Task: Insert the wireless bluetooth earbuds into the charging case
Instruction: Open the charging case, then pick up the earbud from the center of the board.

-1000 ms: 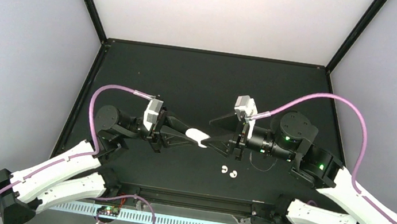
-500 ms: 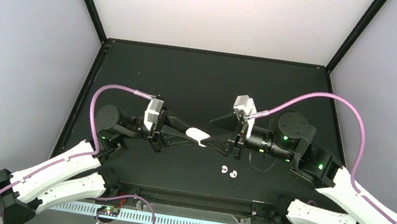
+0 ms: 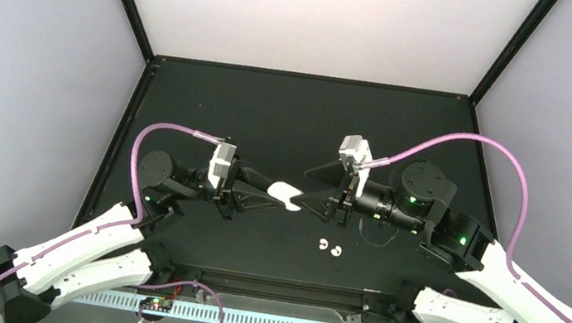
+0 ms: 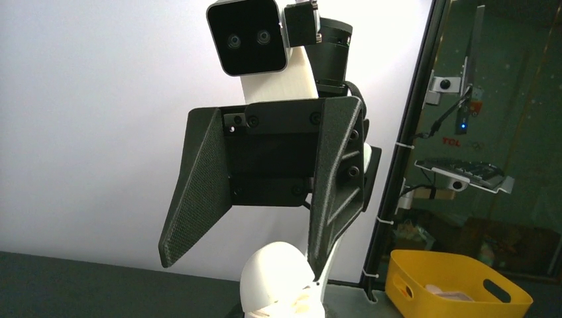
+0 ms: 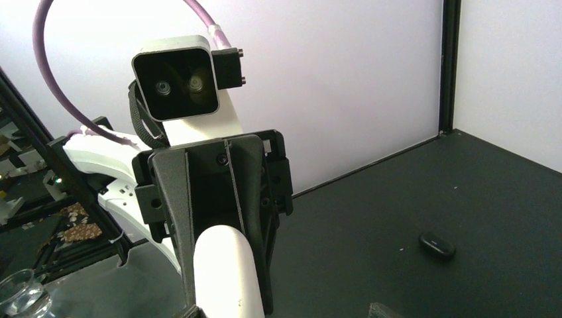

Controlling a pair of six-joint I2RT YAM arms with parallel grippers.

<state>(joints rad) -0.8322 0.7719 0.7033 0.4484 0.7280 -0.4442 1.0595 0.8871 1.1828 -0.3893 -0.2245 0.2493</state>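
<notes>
From above, closest to the arm bases, two white earbuds (image 3: 334,251) lie side by side on the black table (image 3: 289,112). They sit apart from both grippers and just on the near side of the right one.

A little further in, the left gripper (image 3: 278,197) and right gripper (image 3: 305,184) face each other tip to tip near the middle of the table. The white charging case (image 3: 286,196) is clamped at the left gripper's tip and held off the surface.

The right wrist view looks straight at the left gripper (image 5: 225,295). Its two dark fingers stand narrow, pressed on either side of the case (image 5: 222,265). Only this view picks out one black pill-shaped object, lying alone on the table well off to the side.

The left wrist view shows the opposite side. The right gripper (image 4: 242,264) is spread wide and holds nothing, with the rounded top of the case (image 4: 278,275) just below its fingertips. Whether the case lid is open cannot be told. Beyond the table edge, this view alone shows a yellow bin (image 4: 457,278).

Half a second ago the right gripper's lower fingertip met the case. It has since drawn back slightly, but is still at the case. The case and the white earbuds are where they were.
</notes>
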